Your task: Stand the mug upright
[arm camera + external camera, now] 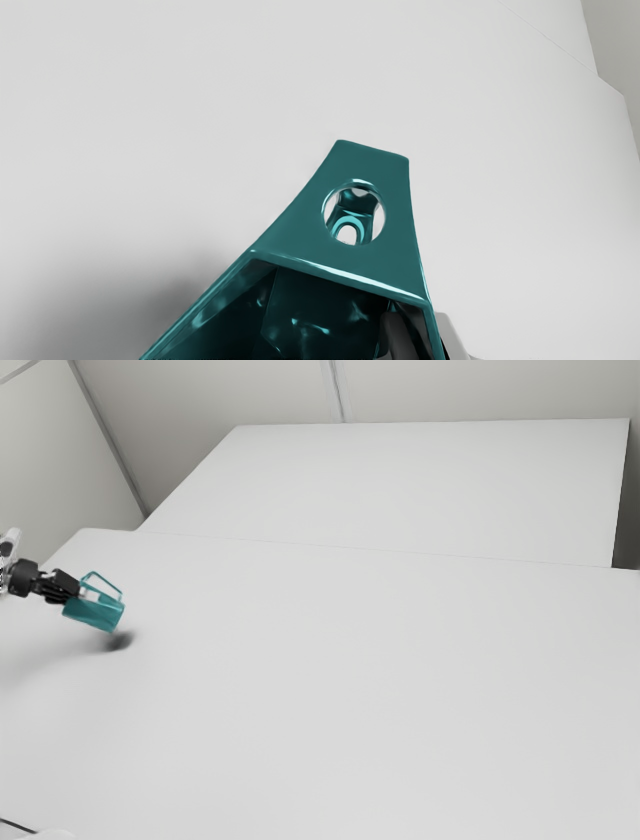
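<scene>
Gripper, mine: pinching one wall of the teal mug, a finger inside, a finger outside, presumably so my wrist governs its tilt. Mug: slanted, mouth toward me, handle near twelve o'clock; held above the table, likely giving its base turning room. Shadow: five o'clock, apart.

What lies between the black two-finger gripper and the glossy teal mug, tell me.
Nothing: the exterior view shows the gripper against the mug, without a gap.
</scene>
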